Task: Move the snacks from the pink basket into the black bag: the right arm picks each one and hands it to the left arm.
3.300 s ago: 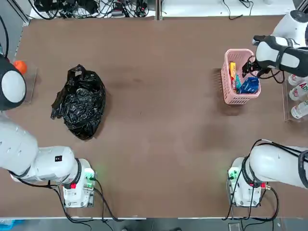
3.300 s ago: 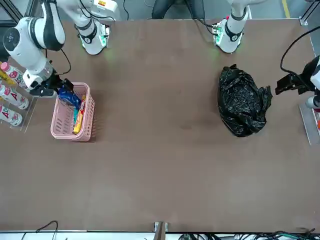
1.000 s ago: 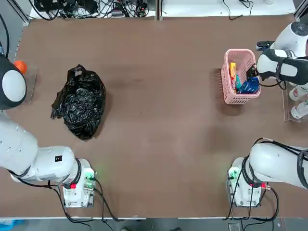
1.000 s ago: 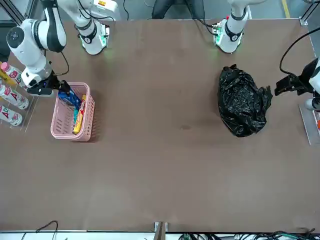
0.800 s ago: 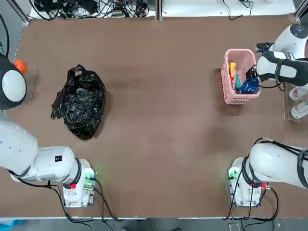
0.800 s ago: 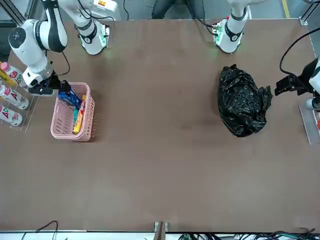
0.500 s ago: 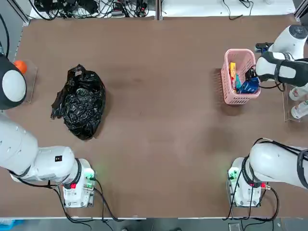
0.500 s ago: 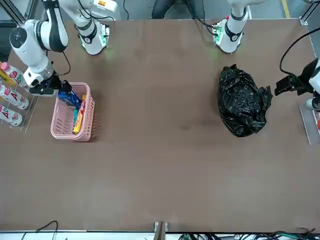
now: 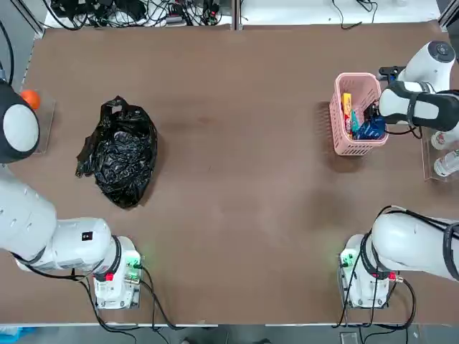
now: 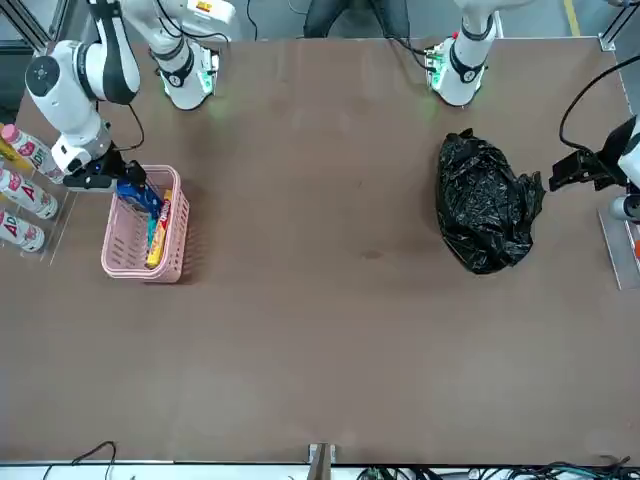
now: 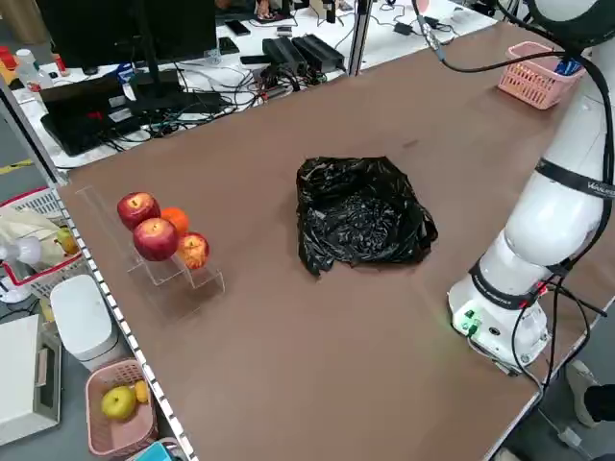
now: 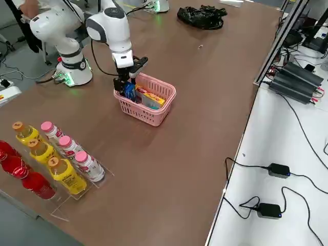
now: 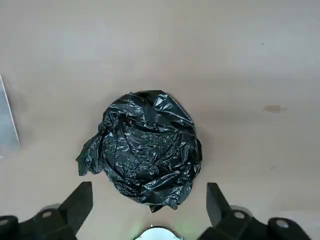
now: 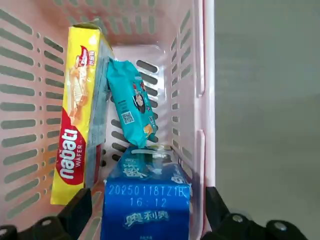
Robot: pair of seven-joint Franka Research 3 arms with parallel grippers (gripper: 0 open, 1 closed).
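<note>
A: What is nearest to your right tool (image 14: 145, 220)?

B: The blue packet (image 14: 146, 197) with white print. My right tool is down at the pink basket (image 9: 336, 122), its fingers spread wide on either side of that packet, not pinching it.

A: And beyond the blue packet?

B: The slim teal packet (image 14: 132, 107) lies next, one end resting on the blue one. Beside both stands the larger yellow packet (image 14: 77, 110) with red marks, on edge along one long wall of the basket. All three are inside it.

A: Where is the basket on the table (image 9: 237, 158)?

B: On my right side, toward the far edge. Just past it, at the table's right edge, a rack of bottles (image 12: 56, 159) stands.

A: And your left tool (image 13: 150, 212)?

B: It hangs high above the black bag (image 9: 118, 152), fingers spread, holding nothing. The bag lies crumpled on the left half of the table, well apart from the basket. Farther left, apples and an orange (image 11: 159, 235) sit on a clear stand.
</note>
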